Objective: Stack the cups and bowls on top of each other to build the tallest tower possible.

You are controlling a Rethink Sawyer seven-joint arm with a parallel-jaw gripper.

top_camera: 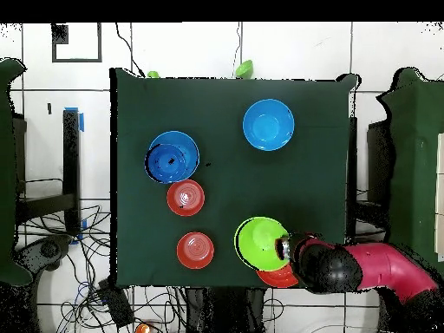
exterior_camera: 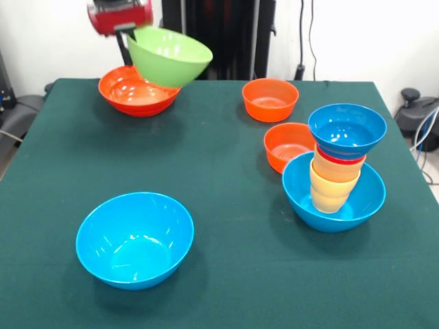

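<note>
Green felt tabletop. Upper left of the front frame, we see the gripper [exterior_camera: 130, 31] clamping the green bowl [exterior_camera: 169, 56] by its rim, tilted above the large orange bowl [exterior_camera: 137, 90]. Far right, the tower [exterior_camera: 336, 168] waits, lower right of the jaws.

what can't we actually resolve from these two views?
- Gripper fingers: the front view shows only a dark stem at the green bowl rim; overhead, the bowl and the arm hide them.
- Large orange bowl: partly hidden by the green bowl in both views.
- Tower cup count: overhead, the dark blue bowl caps it; in the front view the nested rims overlap.
</note>
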